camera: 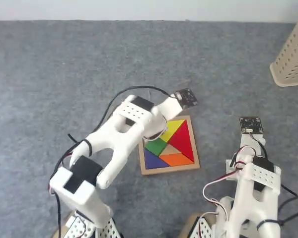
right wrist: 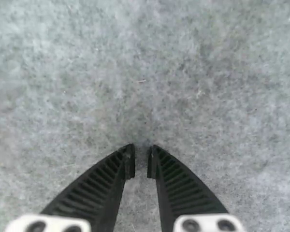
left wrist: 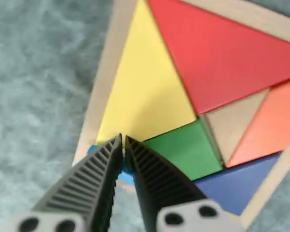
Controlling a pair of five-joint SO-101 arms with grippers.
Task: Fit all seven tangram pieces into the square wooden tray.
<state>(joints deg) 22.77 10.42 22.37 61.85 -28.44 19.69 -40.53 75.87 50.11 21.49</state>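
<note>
**Left fingers closed over the tray's edge, right fingers over bare carpet**

Near the middle of the grey carpeted counter [camera: 64,64], the square wooden tray [camera: 191,167], lying flat, most of its floor covered in colour. Inside: a yellow triangle [left wrist: 145,92] along one rim, a large red triangle [left wrist: 222,53] touching it, a green piece [left wrist: 183,150] against the yellow's short edge, an orange piece [left wrist: 266,125], and a dark blue piece [left wrist: 227,188] at the rim beside the green. Between green, red and orange, a tan triangle [left wrist: 232,123]: wooden piece or bare tray floor, impossible to tell.

Left arm [camera: 124,134] stretched from the near edge across the tray's left side. Left fingers [left wrist: 115,149] drawn almost fully together, only a hairline slit at the tips, poised where yellow meets green, directly over a small light blue piece [left wrist: 92,150] at the tray's rim. Not gripped, merely underneath.

Right arm [camera: 253,178] to the right of the tray, well apart from it. Right fingers [right wrist: 128,159] nearly together, a narrow gap at the tips, nothing between them, above bare carpet.

At the far right edge, a cream perforated basket [camera: 290,54].
</note>
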